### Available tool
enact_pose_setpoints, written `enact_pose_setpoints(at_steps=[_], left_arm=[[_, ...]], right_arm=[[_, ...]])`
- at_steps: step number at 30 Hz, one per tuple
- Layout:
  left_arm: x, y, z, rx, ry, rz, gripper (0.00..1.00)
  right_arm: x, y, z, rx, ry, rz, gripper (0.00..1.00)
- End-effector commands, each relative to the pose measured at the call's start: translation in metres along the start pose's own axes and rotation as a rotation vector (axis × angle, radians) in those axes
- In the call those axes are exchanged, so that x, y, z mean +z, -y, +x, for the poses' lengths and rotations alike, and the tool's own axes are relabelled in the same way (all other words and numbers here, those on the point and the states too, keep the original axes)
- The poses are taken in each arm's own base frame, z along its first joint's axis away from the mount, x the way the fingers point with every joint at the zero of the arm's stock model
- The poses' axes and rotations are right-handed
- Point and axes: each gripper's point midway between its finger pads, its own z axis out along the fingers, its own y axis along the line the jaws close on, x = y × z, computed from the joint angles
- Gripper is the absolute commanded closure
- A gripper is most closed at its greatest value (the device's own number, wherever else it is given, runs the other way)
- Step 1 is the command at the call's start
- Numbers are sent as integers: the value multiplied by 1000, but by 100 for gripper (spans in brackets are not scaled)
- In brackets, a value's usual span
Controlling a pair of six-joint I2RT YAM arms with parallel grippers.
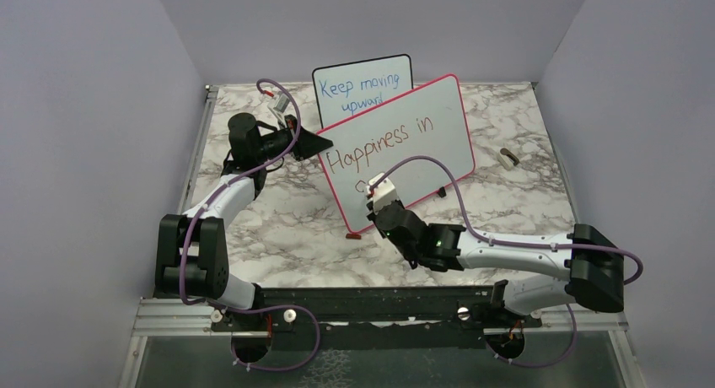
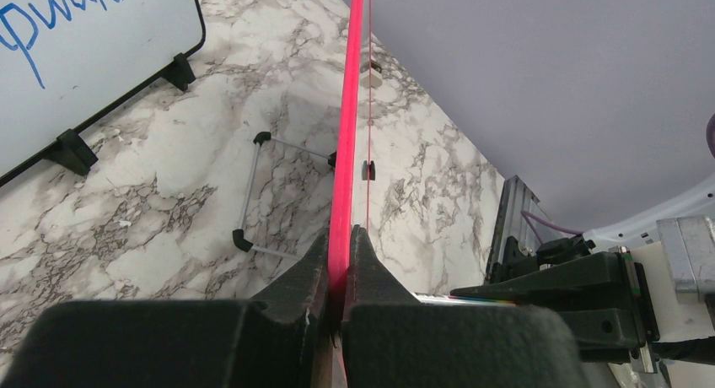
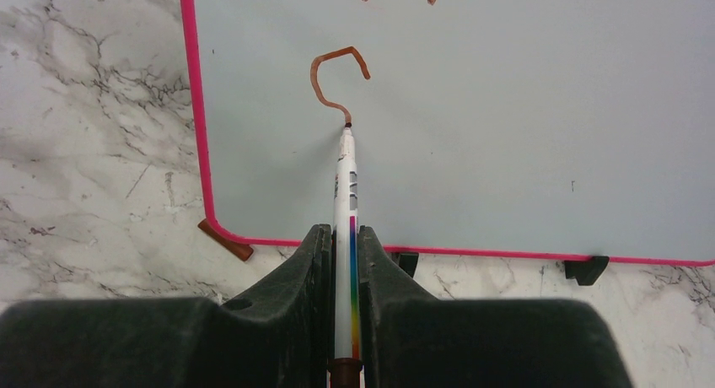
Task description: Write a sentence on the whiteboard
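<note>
The pink-framed whiteboard (image 1: pixel 438 122) stands tilted mid-table and reads "Happiness in" (image 1: pixel 379 143) in brownish-red. My left gripper (image 1: pixel 314 143) is shut on the board's left edge; in the left wrist view (image 2: pixel 340 257) the pink frame (image 2: pixel 347 135) runs between the pads. My right gripper (image 1: pixel 381 198) is shut on a white marker (image 3: pixel 345 202) with a rainbow stripe. Its tip touches the board at the end of a curved stroke (image 3: pixel 333 80) that starts the second line. The board's lower left corner (image 3: pixel 211 223) lies just left of the fingers.
A smaller black-framed board (image 1: pixel 362 88) with blue "Keep moving upward" stands behind, also in the left wrist view (image 2: pixel 84 59). A brown marker cap (image 3: pixel 226 239) lies by the board's corner. A small brown and white object (image 1: pixel 508 158) lies at the right. A wire stand (image 2: pixel 278 194) props the board.
</note>
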Motion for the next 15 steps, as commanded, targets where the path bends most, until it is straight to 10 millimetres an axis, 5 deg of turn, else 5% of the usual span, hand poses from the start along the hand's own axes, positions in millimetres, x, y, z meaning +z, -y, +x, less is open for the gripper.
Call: enact_pose_setpoints(at_steps=[1,15], left_arm=[[2,-18,18,-33,-37,-54,100],[2,-17,18,-35,-38,-52,100]], right_arm=[[-5,4,11,-4,-33,2,99],[-3,-22,-6,20,0,-121,99]])
